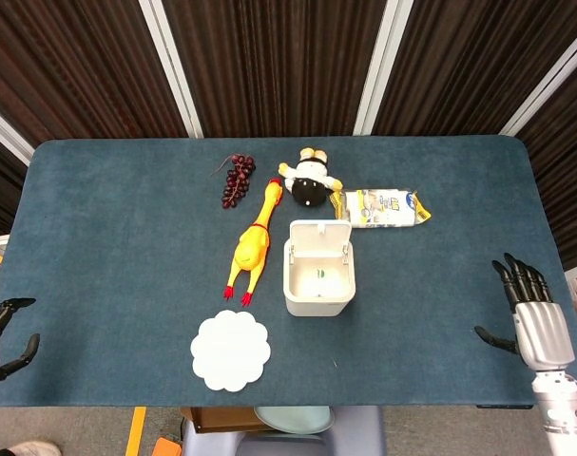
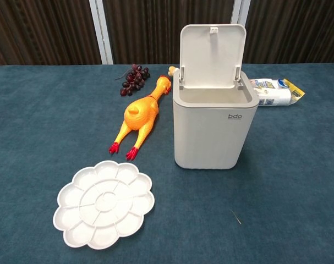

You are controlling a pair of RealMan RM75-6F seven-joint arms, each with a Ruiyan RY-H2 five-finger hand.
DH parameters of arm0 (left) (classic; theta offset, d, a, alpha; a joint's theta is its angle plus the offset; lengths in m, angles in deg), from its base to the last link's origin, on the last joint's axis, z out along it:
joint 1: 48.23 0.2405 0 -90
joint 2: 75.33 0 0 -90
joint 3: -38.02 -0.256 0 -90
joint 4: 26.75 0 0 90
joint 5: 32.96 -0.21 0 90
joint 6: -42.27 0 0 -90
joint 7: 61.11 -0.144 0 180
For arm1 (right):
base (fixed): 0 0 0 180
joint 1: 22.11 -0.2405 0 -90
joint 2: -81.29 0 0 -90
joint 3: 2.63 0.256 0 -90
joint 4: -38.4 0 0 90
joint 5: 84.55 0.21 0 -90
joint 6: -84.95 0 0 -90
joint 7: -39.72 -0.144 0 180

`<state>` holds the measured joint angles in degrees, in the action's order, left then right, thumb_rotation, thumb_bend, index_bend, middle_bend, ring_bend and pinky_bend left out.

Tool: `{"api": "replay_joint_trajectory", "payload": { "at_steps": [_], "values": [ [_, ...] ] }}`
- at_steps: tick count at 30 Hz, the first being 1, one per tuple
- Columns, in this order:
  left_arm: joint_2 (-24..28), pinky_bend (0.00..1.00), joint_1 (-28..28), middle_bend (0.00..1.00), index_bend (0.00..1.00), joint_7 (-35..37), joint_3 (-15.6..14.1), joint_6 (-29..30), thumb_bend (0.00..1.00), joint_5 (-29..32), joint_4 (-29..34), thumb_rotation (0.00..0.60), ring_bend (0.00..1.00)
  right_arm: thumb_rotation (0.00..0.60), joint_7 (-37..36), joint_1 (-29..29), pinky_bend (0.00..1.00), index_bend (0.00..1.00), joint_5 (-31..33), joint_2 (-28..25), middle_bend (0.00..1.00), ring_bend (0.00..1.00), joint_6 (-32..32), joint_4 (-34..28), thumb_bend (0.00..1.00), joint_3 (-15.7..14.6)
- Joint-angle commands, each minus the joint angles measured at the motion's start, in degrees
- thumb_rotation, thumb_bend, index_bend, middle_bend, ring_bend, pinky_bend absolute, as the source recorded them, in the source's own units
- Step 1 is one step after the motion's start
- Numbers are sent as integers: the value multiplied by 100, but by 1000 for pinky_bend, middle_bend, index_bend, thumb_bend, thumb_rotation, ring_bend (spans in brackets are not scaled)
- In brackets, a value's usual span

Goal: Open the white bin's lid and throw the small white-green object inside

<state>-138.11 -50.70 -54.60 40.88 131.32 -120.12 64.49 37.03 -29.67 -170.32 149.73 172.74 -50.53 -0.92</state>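
The white bin (image 1: 318, 278) (image 2: 215, 129) stands mid-table with its lid (image 2: 212, 48) tipped up and back. Looking down into it from the head view, a small white-green object (image 1: 319, 276) lies at its bottom. My right hand (image 1: 531, 312) hovers at the table's right front edge, fingers spread, holding nothing. At the far left front edge my left hand (image 1: 1, 337) is only partly in frame, fingers apart and empty. Neither hand appears in the chest view.
A yellow rubber chicken (image 1: 251, 246) lies left of the bin, a white flower-shaped palette (image 1: 231, 350) in front of it. Behind the bin are dark grapes (image 1: 237, 180), a plush toy (image 1: 310, 178) and a snack packet (image 1: 381, 207).
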Motion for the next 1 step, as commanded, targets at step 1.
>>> {"api": "replay_joint_trajectory", "payload": {
  "at_steps": [1],
  "values": [
    [2,426,-5,302,275,-9,-9,-6,412,-16,3,600,320,600,-42,-4,189,0,-43,-23,23,0,-53,-9,192,-5]
  ]
}}
